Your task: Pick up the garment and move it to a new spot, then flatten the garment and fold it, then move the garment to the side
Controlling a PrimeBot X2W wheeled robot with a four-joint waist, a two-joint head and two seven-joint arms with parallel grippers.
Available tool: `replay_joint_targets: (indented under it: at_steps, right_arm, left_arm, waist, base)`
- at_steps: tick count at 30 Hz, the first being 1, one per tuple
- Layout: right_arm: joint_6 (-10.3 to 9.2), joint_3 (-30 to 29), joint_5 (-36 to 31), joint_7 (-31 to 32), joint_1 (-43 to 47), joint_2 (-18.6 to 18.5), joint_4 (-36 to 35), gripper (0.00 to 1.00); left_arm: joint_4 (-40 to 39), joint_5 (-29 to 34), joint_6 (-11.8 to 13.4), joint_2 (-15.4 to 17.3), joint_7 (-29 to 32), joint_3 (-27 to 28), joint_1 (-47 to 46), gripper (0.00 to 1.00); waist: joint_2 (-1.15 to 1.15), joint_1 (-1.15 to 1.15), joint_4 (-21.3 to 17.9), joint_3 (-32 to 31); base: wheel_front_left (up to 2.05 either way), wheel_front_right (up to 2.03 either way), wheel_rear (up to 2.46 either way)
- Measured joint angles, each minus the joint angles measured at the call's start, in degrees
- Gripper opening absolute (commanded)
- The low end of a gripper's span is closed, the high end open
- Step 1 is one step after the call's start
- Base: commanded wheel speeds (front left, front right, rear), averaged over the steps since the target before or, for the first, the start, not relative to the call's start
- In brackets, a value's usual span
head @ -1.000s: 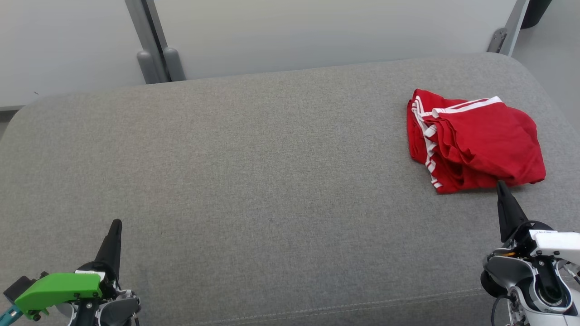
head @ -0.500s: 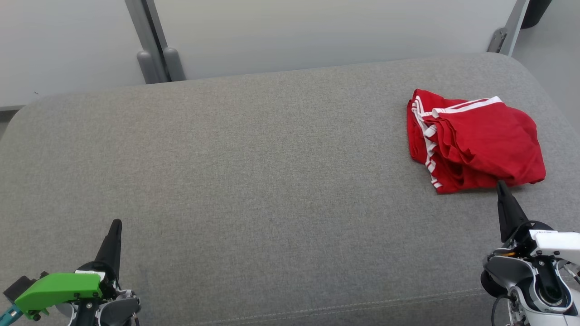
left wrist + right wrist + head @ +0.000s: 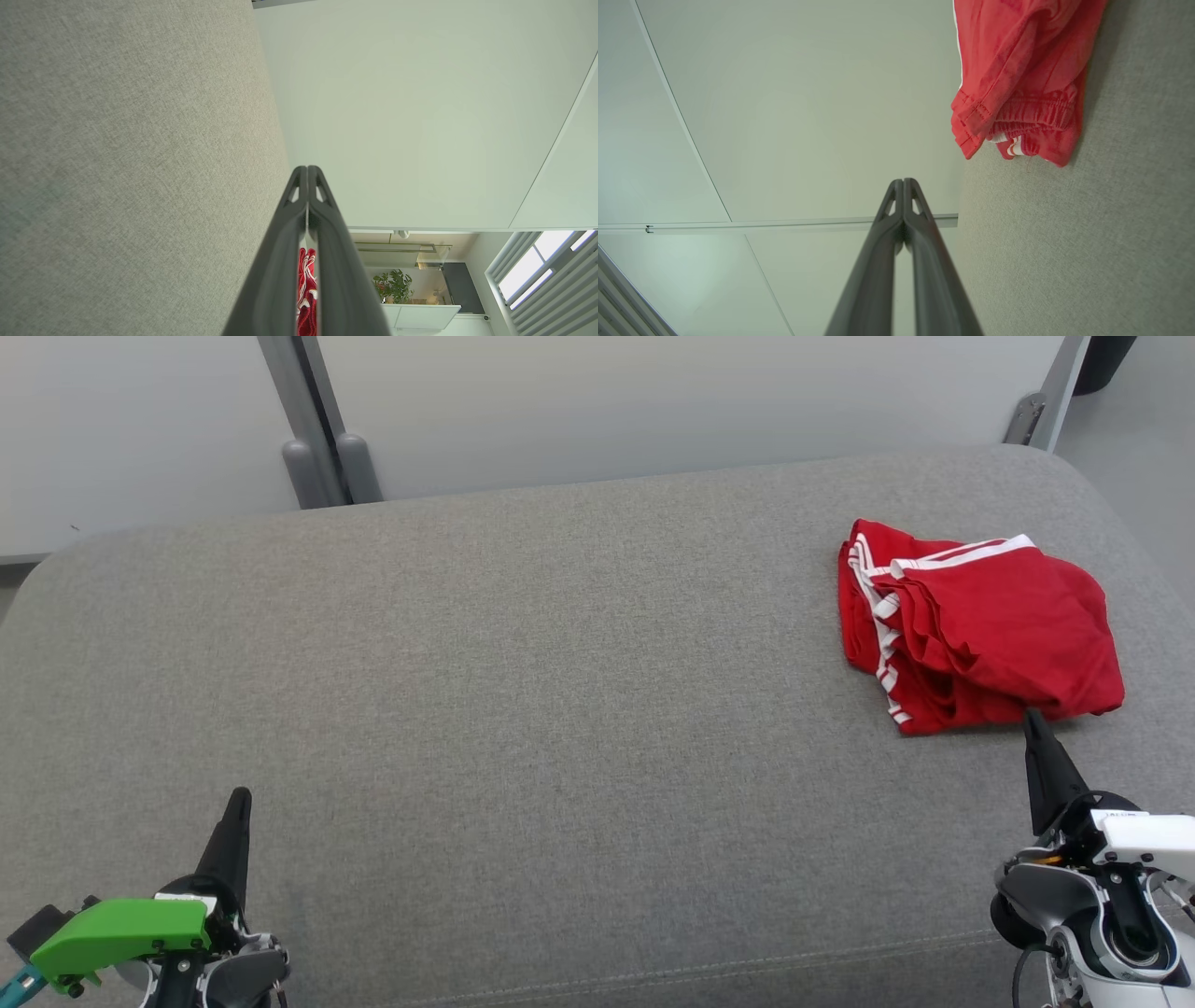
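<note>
We can't read any writing here. The white sticker [image 3: 185, 898] on the left gripper [image 3: 241, 796] and the white tag [image 3: 1117, 815] on the right gripper [image 3: 1030, 716] are too tiny for us.

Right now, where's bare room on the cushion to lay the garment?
Bare: the cushion from the left gripper across to the garment, back to the wall. Crowded: far right, where the garment lies with the right gripper by its near edge.
</note>
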Motion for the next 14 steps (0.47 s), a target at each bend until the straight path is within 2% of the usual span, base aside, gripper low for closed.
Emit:
replay_joint_targets:
  at_steps: [14]
  right_arm:
    - [0.00, 0.0, 0.0, 0.0, 0.0, 0.0, 0.0, 0.00]
  left_arm:
    - [0.0, 0.0, 0.0, 0.0, 0.0, 0.0, 0.0, 0.00]
  waist:
    - [0.00, 0.00, 0.0, 0.0]
  base:
    - [0.00, 0.00, 0.00]
